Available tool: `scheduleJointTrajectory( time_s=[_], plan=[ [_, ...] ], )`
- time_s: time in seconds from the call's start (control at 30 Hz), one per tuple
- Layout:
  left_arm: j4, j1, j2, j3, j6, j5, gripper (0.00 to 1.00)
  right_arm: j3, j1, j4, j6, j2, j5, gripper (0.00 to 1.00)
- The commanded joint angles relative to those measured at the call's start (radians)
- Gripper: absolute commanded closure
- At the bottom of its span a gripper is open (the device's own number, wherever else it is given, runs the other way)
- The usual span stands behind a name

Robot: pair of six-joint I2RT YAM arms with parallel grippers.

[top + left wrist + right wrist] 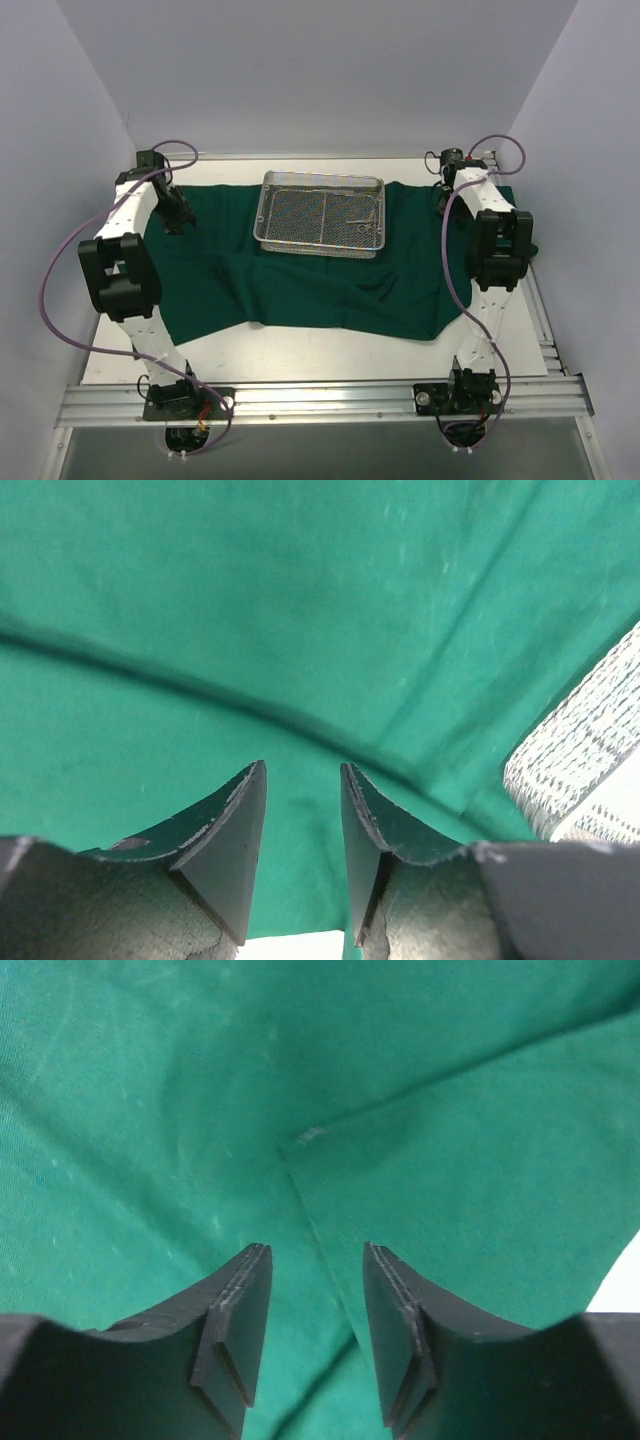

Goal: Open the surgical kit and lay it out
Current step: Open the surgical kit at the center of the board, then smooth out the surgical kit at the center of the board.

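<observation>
Surgical kit [300, 215] sits toward the upper middle of the overhead view: the dark green drape [300, 295] is spread wide across the white table [300, 352], and the wire-mesh tray [318, 249] stands on its far half, with the small steel instruments [362, 216] lying in the tray's right compartment. The drape's near edge is rumpled, with creases running out from under the tray toward the lower right.

At the upper left, the left gripper [178, 216] is down on the drape's far-left corner area, well apart from the tray. Its wrist view shows the fingers [235, 830] a narrow gap apart, with green cloth filling most of the view beyond them. At the upper right, the right gripper [443, 197] is down on the opposite corner; a hem of the cloth runs into the gap between its fingers [240, 1320]. From where I stand I cannot tell whether either pair has a fold pinched or is only resting on the fabric.

My worry is the tray. Since it sits on the cloth, any tug at the corners would likely drag it along and rattle the instruments about. An uneven pull from the two sides could skew the drape, and thin cloth may slip from a shallow pinch
</observation>
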Motion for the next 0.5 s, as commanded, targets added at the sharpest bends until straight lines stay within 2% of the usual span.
scheduleJointTrajectory(
  time_s=[0.0, 0.47],
  plan=[
    [-0.018, -0.002, 0.055, 0.085, 0.007, -0.007, 0.56, 0.062, 0.011, -0.049, -0.012, 0.044, 0.073, 0.6],
    [-0.064, 0.002, 0.153, 0.186, 0.019, -0.031, 0.55, -0.005, 0.002, -0.066, -0.004, 0.079, 0.085, 0.65]
  ],
)
